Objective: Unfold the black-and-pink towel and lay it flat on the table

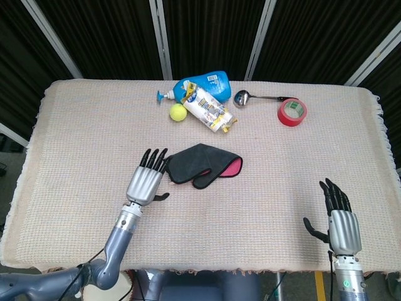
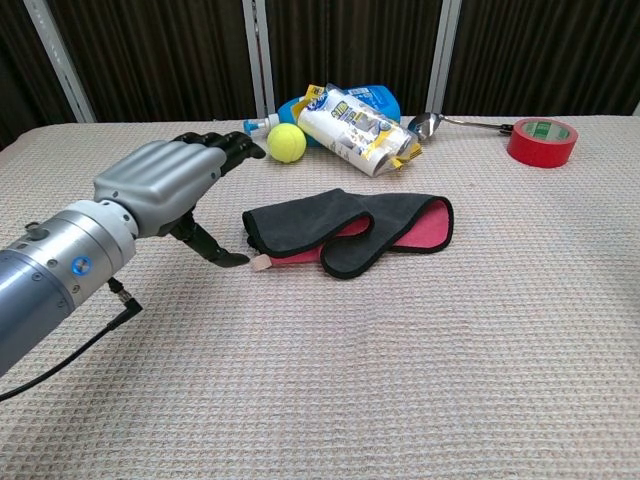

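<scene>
The towel [image 1: 203,165] lies folded near the middle of the worktop [image 1: 75,138], black side up, with its pink inner face showing at the right edge and a small tan tag poking out at its left corner. The left hand [image 1: 146,182] is just beside the towel's left edge, palm down, its fingers [image 2: 222,148] stretched out and slightly apart, the thumb angled toward the tag; it holds nothing. The right hand [image 1: 339,221] is at the near right edge of the worktop, well apart from the towel, fingers extended and spread, empty. Along the far side lie a blue bottle [image 1: 203,84], a snack bag [image 1: 208,108], a tennis ball [image 1: 178,112], a spoon [image 1: 250,97] and a roll of red tape [image 1: 292,111].
</scene>
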Available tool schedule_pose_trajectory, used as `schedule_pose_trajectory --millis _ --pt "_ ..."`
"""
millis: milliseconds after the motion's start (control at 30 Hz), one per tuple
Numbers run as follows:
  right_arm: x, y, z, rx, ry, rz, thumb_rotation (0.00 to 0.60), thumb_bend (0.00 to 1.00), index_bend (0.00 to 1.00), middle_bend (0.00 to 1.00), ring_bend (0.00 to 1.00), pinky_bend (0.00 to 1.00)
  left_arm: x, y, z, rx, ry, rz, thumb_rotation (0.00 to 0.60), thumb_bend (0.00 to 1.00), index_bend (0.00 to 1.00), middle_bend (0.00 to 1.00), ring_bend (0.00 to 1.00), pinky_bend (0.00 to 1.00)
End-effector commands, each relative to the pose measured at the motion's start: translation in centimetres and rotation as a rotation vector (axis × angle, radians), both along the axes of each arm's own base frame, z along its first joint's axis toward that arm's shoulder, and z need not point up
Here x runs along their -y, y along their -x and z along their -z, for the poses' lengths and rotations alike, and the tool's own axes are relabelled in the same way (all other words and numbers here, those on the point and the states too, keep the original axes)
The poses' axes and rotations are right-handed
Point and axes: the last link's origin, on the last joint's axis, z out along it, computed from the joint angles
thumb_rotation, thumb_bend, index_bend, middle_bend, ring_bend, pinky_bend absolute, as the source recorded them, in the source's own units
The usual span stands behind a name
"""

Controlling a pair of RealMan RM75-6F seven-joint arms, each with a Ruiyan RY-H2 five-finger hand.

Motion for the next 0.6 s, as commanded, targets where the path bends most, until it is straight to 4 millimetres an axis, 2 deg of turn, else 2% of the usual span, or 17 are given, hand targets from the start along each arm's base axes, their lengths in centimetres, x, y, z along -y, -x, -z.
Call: schedule_pose_trajectory --millis 33,600 --pt "0.2 0.2 -0.2 0.008 0.009 0.010 0.600 0.31 0.00 0.01 0.00 0.09 -0.6 -0.8 1.6 -0.021 0.007 0.013 0.600 0.10 0.10 0.02 0.00 0.01" --pt "0.7 1.0 -0.4 0.020 0.024 0.038 0.600 0.31 0.00 0.00 0.00 0.09 -2.3 -2.4 5.2 -0.072 0.016 0.032 0.600 0.13 0.11 0.02 0.00 0.01"
